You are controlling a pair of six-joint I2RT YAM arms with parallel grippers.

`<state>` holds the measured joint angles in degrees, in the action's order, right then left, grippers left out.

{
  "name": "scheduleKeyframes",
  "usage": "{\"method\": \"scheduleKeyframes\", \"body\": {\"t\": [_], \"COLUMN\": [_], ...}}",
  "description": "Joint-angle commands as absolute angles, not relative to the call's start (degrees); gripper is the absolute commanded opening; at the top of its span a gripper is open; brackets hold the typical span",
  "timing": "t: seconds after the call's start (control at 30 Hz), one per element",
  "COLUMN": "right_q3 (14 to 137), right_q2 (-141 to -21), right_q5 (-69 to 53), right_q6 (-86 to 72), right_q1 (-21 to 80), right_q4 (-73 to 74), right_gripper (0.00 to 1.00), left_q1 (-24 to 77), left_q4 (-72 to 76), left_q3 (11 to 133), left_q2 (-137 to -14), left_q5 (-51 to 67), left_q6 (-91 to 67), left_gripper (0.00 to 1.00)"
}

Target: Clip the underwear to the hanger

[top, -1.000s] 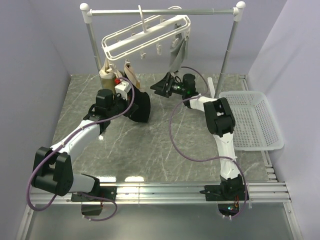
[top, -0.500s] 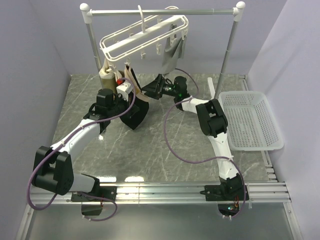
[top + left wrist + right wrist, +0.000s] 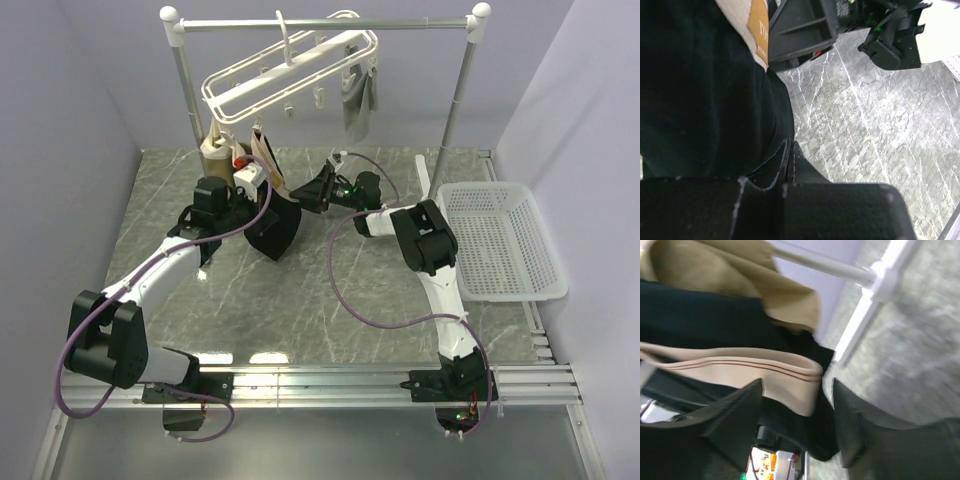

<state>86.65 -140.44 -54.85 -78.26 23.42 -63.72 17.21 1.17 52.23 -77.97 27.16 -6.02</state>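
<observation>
The left gripper (image 3: 789, 159) is pressed together on a fold of the underwear (image 3: 700, 100). Its fingertips pinch the black cloth at a stitched edge, and the garment is lifted above the table (image 3: 300, 290). The right gripper (image 3: 797, 390) faces it from the other side with its fingers (image 3: 740, 415) spread. The end of the waistband (image 3: 730, 370) lies in the gap between them. One finger overlaps the band's lower edge and the other stands clear of it, so nothing is clamped there.

The underwear is soft, matte black fabric with a broad cream-tan waistband. Two thin reddish-brown stripes run along the length of the band. An orange label (image 3: 758, 27) sits on the band in the left wrist view. Its pale lettering is cut off and cannot be read.

From above, the garment hangs between the two grippers with the waistband uppermost. The black body fans down and toward the right arm, so its long axis slopes from the band down toward the marble.

The hanger (image 3: 290, 68) is above and behind the underwear, whose band reaches up to its clips, and hooked on the metal rail (image 3: 320, 23). A grey garment (image 3: 358, 100) dangles from its right end. A tan garment (image 3: 213, 150) hangs just behind the left gripper. A white basket (image 3: 500, 240) sits at the table's right edge.
</observation>
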Motion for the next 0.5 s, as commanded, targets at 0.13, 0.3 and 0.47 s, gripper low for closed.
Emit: {"method": "scheduleKeyframes", "body": {"t": [0.13,0.3,0.47], "right_q3": [87.81,79.84,67.43], "right_q2": [-134.57,-128.51,-116.56], "right_q5": [-53.70,-55.28,-57.22], "right_q6": [-84.55,-82.01,-78.50], "right_q1": [23.12,21.71,20.13], "right_q4": [-76.37,-76.11,-74.55], "right_gripper": [0.31,0.00,0.00], "left_q1": [16.96,16.61,16.52], "left_q4": [0.53,-2.19,-0.62], "left_q3": [55.63,55.64,49.49], "left_q2": [-78.49,-77.70,-70.51], "left_q5": [27.42,26.72,26.64], "left_q6": [-5.45,-9.83,-16.94], "left_gripper": [0.00,0.02,0.17]}}
